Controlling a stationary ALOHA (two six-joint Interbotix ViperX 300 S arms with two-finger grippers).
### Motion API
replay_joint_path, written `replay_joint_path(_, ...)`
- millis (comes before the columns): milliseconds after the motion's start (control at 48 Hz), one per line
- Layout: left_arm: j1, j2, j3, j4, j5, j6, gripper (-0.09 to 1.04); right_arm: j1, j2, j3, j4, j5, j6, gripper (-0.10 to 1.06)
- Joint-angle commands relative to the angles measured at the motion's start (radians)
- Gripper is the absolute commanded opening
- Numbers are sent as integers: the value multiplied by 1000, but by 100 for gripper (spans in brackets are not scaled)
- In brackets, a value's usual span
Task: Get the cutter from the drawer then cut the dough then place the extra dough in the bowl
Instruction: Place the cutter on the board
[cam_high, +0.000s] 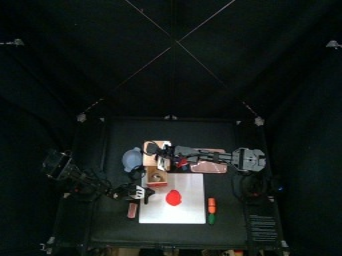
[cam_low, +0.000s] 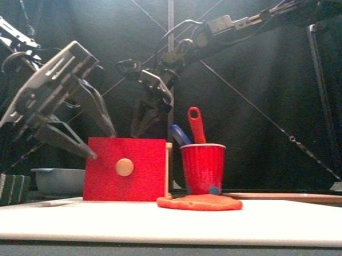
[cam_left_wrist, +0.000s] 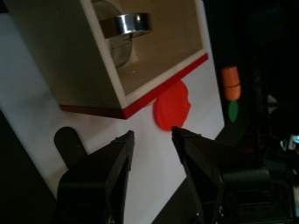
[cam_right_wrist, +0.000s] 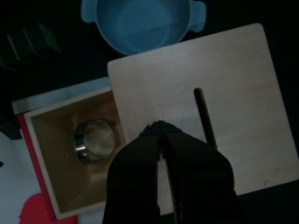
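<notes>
The wooden box (cam_high: 158, 163) stands at the back of the white board (cam_high: 195, 188) with its red-fronted drawer (cam_low: 127, 168) pulled open. Inside the drawer lies the metal cutter (cam_left_wrist: 126, 24), also seen in the right wrist view (cam_right_wrist: 93, 137). A flat red dough disc (cam_high: 175, 198) rests on the board in front of the drawer. My left gripper (cam_left_wrist: 152, 136) hangs open and holds nothing, just left of the dough and in front of the drawer. My right gripper (cam_right_wrist: 162, 129) hovers shut over the box top, beside the open drawer.
The blue-grey bowl (cam_high: 131, 160) sits left of the box, off the board. A red cup (cam_low: 203, 165) with a blue and a red toy knife stands right of the drawer front, behind the board.
</notes>
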Motion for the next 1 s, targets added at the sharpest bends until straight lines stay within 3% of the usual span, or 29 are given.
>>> replay_joint_path(21,-5,-91,31,89,-6,3,78,14,-94,-5,3,2,-5,2)
replay_joint_path(250,6,-250,129,347,2,3,78,49,-172,80,9,-40,-6,2)
replay_joint_path(479,123,-405,224,650,6,0,78,104,-219,184,15,-175,-6,8)
replay_joint_path(667,190,-462,245,785,75,-2,78,141,-218,244,8,-282,6,31)
replay_joint_path(1000,196,-454,255,802,170,-8,78,150,-176,264,-20,-316,12,72)
